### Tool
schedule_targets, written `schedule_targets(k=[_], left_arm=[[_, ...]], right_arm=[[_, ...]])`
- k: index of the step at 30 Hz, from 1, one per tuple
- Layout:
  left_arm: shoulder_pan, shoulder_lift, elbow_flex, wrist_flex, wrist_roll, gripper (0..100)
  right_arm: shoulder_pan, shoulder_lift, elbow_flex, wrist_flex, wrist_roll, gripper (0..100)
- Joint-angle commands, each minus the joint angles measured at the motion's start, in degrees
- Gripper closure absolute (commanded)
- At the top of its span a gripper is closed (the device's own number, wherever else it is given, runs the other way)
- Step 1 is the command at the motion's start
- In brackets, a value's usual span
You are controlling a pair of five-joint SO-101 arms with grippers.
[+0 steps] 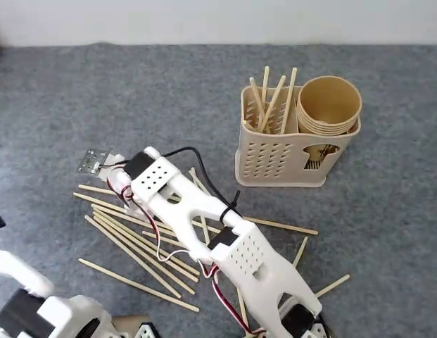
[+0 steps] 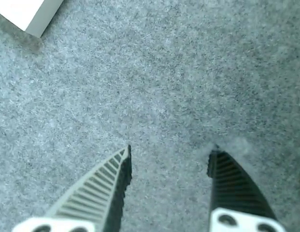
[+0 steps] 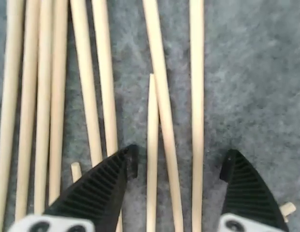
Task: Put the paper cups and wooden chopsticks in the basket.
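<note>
Right gripper (image 3: pixel 182 153) spread over loose chopsticks (image 3: pixel 159 96) (seemingly untouched), arm (image 1: pixel 197 211) outstretched, left gripper (image 2: pixel 171 150) parted above carpet (image 2: pixel 164 72).

We saw the right arm (image 1: pixel 204 218) built of white plastic shells, two of them pierced with grids of small holes, with black servo blocks set at its joints. A black cable (image 1: pixel 204 172) looped along it, pinched by a black tie, and red and white wires ran beside it. The left arm (image 1: pixel 35 303) had the same white shells and black blocks. The right gripper (image 3: pixel 182 154) had two black, ribbed, pointed fingers on white mounts with screw holes; the left gripper (image 2: pixel 171 151) showed one black ribbed finger and one paler.
</note>
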Motion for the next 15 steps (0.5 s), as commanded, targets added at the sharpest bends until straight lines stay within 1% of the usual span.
schedule_targets(k=[1, 7, 10, 15], left_arm=[[-0.26, -2.2, -0.31, -0.62, -0.79, 75], [-0.26, -2.2, 0.31, -0.88, -0.79, 75], [-0.26, -2.2, 0.31, -0.88, -0.79, 75], [-0.26, -2.2, 0.31, -0.88, -0.79, 75]], right_arm=[[0.13, 0.04, -3.25, -1.1, -0.35, 75.7], [0.4, 0.57, -5.45, -0.84, 0.53, 98.9], [0.48, 0.57, -5.36, -0.31, 3.08, 98.0], [0.92, -0.04, -5.63, 1.1, 3.43, 98.9]])
